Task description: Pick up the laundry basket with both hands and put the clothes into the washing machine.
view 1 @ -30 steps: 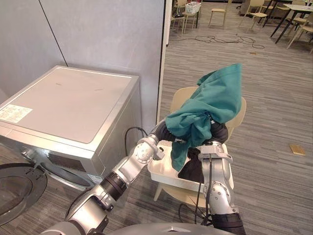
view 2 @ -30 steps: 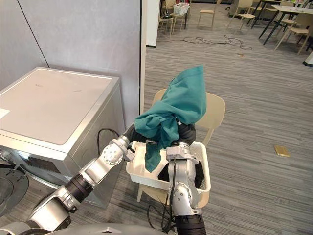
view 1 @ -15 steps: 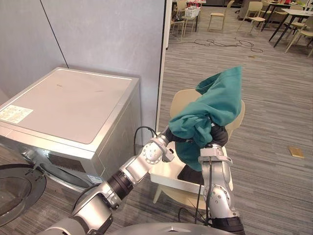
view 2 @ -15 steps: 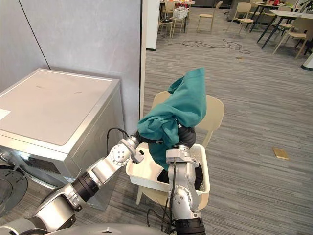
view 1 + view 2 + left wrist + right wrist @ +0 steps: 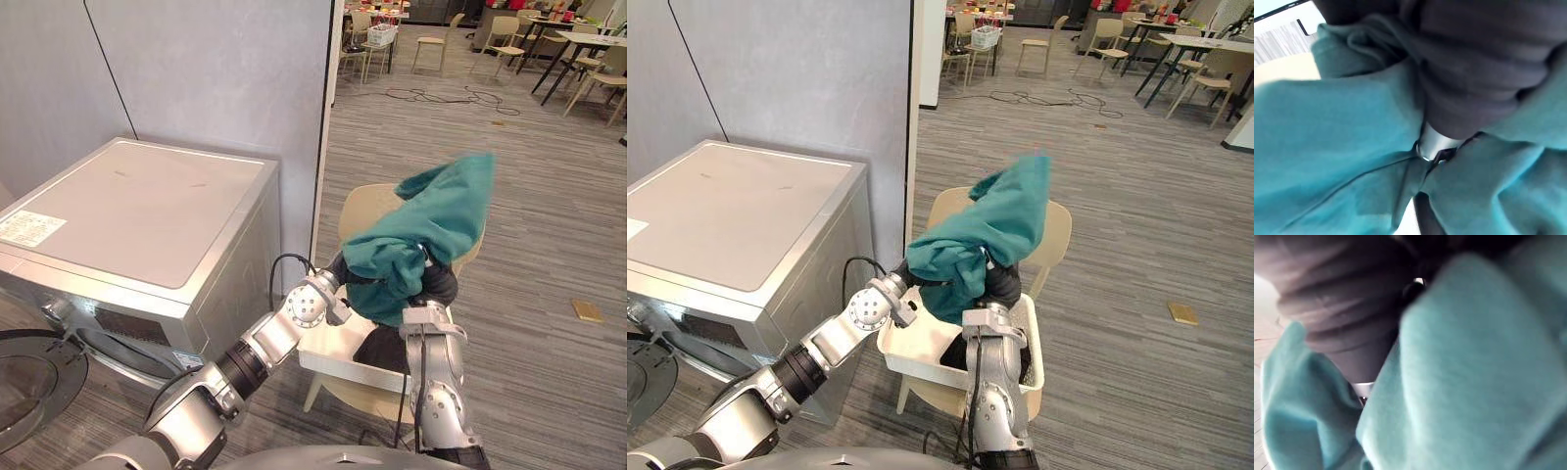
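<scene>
A teal garment (image 5: pixel 431 230) is held up over a white laundry basket (image 5: pixel 333 357), which stands on a beige chair (image 5: pixel 367 201). My left hand (image 5: pixel 338 272) reaches into the lower bunched end of the garment. In the left wrist view the cloth (image 5: pixel 1327 147) gathers in tight creases round a finger (image 5: pixel 1436 143). My right hand (image 5: pixel 441 284) is under the garment, which drapes over it; its fingers are hidden. A dark garment (image 5: pixel 382 348) lies in the basket.
The washing machine (image 5: pixel 137 211) stands to my left against a grey wall, its round door (image 5: pixel 34 377) swung open at the lower left. Tables and chairs (image 5: pixel 578 49) stand far back on the wood-look floor.
My left hand has closed its fingers at the lower end of the teal garment. The garment's hanging tail is now bunched higher. The camera has shifted a little.
</scene>
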Motion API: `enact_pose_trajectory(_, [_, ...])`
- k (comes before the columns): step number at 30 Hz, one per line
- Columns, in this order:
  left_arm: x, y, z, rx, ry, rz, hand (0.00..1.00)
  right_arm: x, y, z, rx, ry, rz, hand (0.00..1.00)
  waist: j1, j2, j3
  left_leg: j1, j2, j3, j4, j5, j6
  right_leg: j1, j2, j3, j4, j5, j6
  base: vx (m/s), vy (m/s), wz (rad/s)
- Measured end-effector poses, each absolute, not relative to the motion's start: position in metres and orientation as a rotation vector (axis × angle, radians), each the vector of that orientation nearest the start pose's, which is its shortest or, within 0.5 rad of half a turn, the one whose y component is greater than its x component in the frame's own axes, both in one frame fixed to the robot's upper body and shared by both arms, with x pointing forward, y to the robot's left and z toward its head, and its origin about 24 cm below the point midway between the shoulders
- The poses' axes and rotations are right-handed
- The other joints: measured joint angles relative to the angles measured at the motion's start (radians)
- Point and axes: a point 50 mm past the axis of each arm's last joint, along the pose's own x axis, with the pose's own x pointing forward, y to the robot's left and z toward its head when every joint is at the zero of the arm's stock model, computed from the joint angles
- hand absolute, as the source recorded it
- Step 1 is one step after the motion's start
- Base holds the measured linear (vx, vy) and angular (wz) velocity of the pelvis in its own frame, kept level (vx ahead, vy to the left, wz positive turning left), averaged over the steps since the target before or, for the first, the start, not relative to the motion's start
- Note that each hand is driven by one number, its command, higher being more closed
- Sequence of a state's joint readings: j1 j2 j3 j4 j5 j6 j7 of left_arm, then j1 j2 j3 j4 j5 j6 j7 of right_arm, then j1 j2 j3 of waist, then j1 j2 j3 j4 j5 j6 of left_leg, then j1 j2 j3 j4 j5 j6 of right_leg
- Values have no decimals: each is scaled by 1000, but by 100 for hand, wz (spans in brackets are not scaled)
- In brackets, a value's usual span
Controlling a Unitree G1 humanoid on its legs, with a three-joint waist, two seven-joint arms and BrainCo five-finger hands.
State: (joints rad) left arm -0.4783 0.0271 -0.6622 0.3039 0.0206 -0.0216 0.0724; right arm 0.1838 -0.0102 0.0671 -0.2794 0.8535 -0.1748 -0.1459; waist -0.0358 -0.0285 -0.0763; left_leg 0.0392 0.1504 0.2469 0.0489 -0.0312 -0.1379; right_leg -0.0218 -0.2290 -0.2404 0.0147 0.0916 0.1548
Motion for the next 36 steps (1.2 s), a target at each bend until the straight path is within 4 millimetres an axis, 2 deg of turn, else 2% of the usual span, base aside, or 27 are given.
enact_pose_trajectory(6, [290,-3,95,253,-231,-588,100,190,-186,24,766,11,-256,0,-3,0,0,-1,0,0,0,0,0,-1,0,0,0,-1,0,0,0,0])
enact_pose_trajectory(11, [302,20,102,192,-231,-489,100,175,-217,9,659,43,-386,0,-19,0,0,0,1,3,0,0,0,-3,2,4,0,-3,-4,0,0,-1])
enact_pose_trajectory(13, [301,29,103,155,-232,-456,100,171,-223,4,648,60,-415,0,-24,1,0,0,2,7,-1,0,0,-9,3,9,1,-3,-4,0,0,-8])
enact_pose_trajectory(14, [299,41,103,124,-228,-420,100,162,-230,-6,641,107,-457,0,-24,1,0,-1,4,12,-2,0,-1,-14,5,14,2,-3,-4,0,0,-8])
enact_pose_trajectory(20, [295,63,95,55,-196,-335,100,151,-227,-21,629,187,-481,0,-26,3,0,-1,5,13,-3,-1,-2,-14,6,14,1,-2,-3,0,0,-1])
enact_pose_trajectory(23, [280,81,86,-32,-167,-278,100,139,-228,-38,633,259,-506,0,-26,4,0,-1,7,13,-2,-2,-3,-14,8,14,1,-2,-2,0,0,0])
enact_pose_trajectory(27, [250,104,54,-228,-44,-202,100,110,-230,-68,638,403,-616,0,-18,7,2,1,8,13,1,-5,-3,-11,9,14,2,-3,-1,0,0,0])
enact_pose_trajectory(30, [211,117,16,-396,121,-156,100,75,-233,-92,629,532,-726,0,-11,12,12,14,10,14,2,-17,-1,8,9,13,8,-13,0,0,0,0])
enact_pose_trajectory(31, [204,118,9,-412,151,-154,100,67,-234,-97,626,563,-747,0,-8,12,13,16,11,13,3,-25,-2,15,8,12,9,-25,-6,-41,-3,8])
enact_pose_trajectory(33, [178,121,-10,-451,252,-155,100,34,-233,-116,634,693,-832,0,4,12,14,22,16,3,7,-34,-9,25,9,6,23,-41,-5,-21,-10,12])
enact_pose_trajectory(34, [172,121,-15,-457,279,-159,100,27,-232,-121,638,726,-848,0,5,12,14,22,17,2,9,-34,-9,28,9,3,25,-43,-5,12,-14,12])
enact_pose_trajectory(36, [154,118,-38,-512,404,-171,100,-3,-226,-140,651,874,-908,0,12,16,17,21,20,-5,20,-37,-5,36,10,-10,25,-47,-8,0,-16,9])
